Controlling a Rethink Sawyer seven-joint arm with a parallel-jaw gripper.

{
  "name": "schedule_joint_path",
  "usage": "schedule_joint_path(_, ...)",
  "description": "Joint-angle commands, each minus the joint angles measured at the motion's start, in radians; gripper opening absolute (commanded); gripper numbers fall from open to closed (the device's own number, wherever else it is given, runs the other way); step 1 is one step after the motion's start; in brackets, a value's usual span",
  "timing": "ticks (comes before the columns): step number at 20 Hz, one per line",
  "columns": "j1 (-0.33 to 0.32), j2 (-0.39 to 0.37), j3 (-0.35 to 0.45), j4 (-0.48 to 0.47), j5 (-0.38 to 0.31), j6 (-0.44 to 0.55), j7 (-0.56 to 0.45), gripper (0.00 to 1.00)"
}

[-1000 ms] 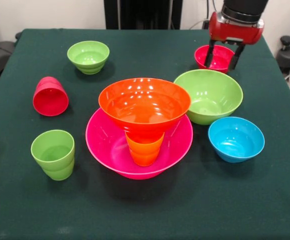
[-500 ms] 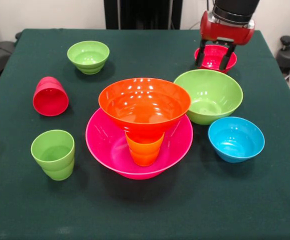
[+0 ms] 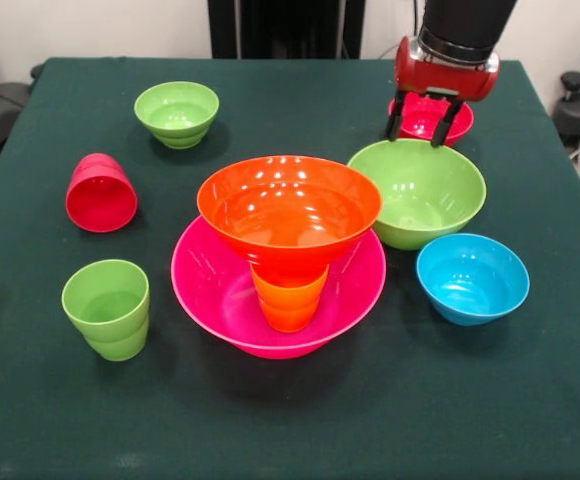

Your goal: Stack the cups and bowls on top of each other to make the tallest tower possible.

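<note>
Hand (image 3: 416, 127) spread apart above small red bowl (image 3: 431, 117), not gripping. Orange bowl (image 3: 289, 212) upright atop upright orange cup (image 3: 289, 297) inside pink bowl (image 3: 210, 290).

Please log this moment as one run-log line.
gripper: open, over small red plastic bowl | tower: large orange plastic bowl on orange cup in pink bowl

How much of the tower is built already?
Three pieces so far: the pink bowl holds an upright orange cup, with the orange bowl on top. The gripper, fingers open, hangs over the red bowl, holding nothing yet. Both green bowls, the blue bowl and the red, green and yellow cups wait on the table.
</note>
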Motion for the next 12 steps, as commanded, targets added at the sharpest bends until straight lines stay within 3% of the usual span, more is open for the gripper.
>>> schedule_joint_path(1,0.021,0.087,0.043,-0.029,-0.010,-0.009,-0.001,1.00)
schedule_joint_path(12,0.012,-0.007,0.061,0.039,0.036,0.017,-0.008,1.00)
